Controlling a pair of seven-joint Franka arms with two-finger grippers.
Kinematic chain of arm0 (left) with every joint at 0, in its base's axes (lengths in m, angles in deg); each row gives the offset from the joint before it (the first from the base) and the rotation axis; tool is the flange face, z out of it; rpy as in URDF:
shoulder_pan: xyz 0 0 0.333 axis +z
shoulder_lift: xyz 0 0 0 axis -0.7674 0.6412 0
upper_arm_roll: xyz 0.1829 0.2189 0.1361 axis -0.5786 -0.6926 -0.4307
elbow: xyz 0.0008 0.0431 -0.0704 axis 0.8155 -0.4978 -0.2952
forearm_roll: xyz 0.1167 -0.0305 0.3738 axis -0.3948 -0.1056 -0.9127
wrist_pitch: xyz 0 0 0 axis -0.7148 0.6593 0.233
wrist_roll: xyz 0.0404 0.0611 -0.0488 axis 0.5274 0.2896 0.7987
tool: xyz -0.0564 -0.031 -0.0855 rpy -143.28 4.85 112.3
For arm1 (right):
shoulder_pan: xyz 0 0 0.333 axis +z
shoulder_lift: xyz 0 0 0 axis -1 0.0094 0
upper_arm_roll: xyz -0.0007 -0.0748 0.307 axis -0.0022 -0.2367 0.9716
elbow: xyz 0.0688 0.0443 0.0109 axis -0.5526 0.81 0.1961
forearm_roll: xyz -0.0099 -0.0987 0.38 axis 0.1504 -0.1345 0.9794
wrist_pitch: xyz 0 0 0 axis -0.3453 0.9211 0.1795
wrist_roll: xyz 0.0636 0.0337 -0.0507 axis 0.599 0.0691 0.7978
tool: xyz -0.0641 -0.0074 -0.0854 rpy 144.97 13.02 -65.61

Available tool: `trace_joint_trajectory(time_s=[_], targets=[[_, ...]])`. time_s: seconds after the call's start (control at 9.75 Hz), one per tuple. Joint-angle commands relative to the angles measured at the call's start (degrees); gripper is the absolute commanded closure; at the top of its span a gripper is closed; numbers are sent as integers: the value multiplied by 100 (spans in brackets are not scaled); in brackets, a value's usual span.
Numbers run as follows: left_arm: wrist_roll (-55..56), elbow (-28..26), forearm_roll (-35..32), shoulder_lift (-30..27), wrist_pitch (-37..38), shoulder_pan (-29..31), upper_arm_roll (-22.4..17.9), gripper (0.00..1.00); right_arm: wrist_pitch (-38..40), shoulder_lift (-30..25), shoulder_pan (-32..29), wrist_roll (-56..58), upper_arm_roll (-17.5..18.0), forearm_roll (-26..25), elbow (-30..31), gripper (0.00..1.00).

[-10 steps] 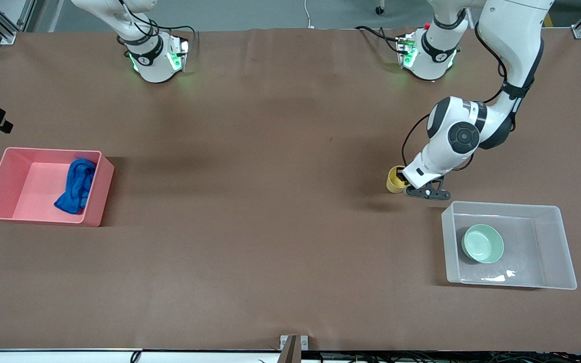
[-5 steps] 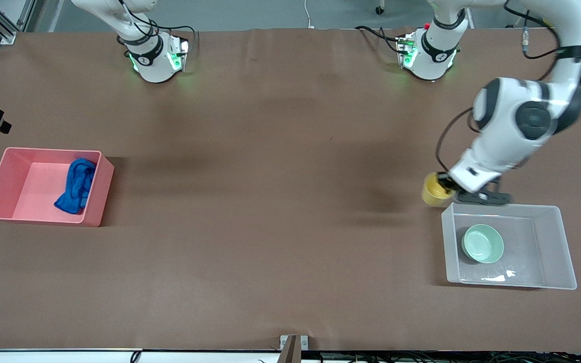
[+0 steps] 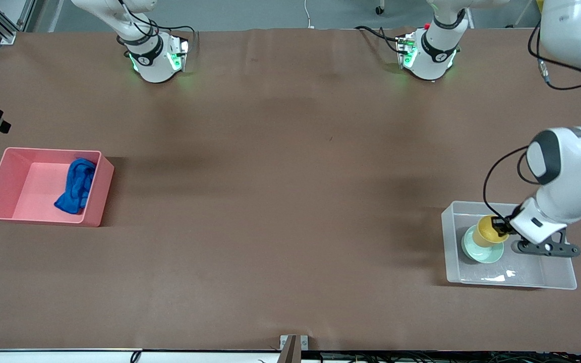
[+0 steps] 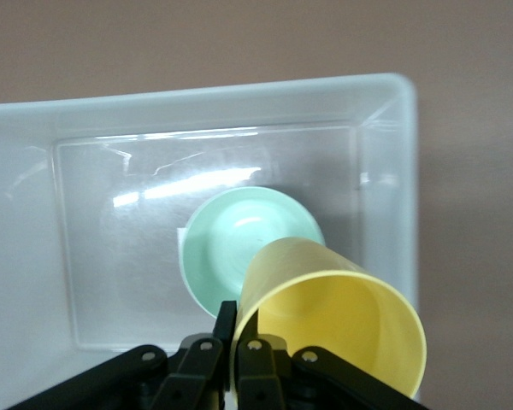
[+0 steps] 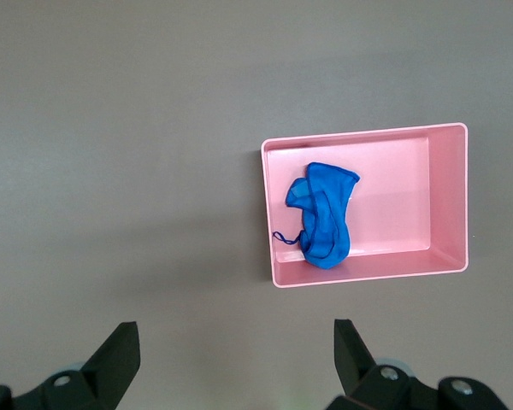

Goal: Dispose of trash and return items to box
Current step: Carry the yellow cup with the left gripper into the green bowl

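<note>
While the clear box (image 3: pixel 553 282) sits nearest the front camera at the left arm's end of the table, the left gripper (image 3: pixel 497 229) now hangs over its inside, pinching the wall of the yellow cup (image 3: pixel 487 231) between its fingers (image 4: pixel 255 363). A second ago the cup was over the bare tabletop, clear of the box's rim; half a second ago it was at the rim; now it is directly above the mint-green bowl (image 3: pixel 479 253), which lies on the box floor. In the left wrist view the cup (image 4: pixel 329 329) is tilted, its open mouth facing the camera, with the bowl (image 4: pixel 231 248) below it and the box's wall (image 4: pixel 385 171) all round. That carry means the last loose item is in place for its drop; judging from this, only lowering and letting go remain.

Slightly farther from the front camera, at the right arm's end of the table, the pink bin (image 3: pixel 94 214) holds the blue rag (image 3: pixel 75 185), so the trash part looks done. The right wrist view shows the bin (image 5: pixel 449 201) and the rag (image 5: pixel 323 213) from high above, with the right gripper (image 5: pixel 231 354) spread wide and empty over bare table; that arm waits.
</note>
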Motion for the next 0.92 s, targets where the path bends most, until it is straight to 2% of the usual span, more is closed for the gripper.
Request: trace_joint_trajectory(time_s=[0.0, 0.21, 0.41, 0.51, 0.62, 0.82], targets=[[-757, 607, 554, 806, 138, -8, -347, 100, -27, -26, -27, -44, 25, -19, -17, 0], [-812, 469, 591, 887, 129, 45, -366, 99, 42, -34, -45, -10, -80, -19, -26, 0], [-829, 407, 661, 984, 129, 72, -357, 92, 384, -78, -36, -18, -72, -2, -104, 0], [-864, 354, 662, 975, 129, 63, -348, 61, 577, -96, -28, -44, -54, -2, -113, 0], [-1013, 319, 662, 932, 138, 37, -357, 1, 544, -79, -19, -44, -54, -10, -140, 0], [-1094, 327, 662, 468, 330, 28, -348, 0, 474, -78, -45, -44, -63, -11, -201, 0]])
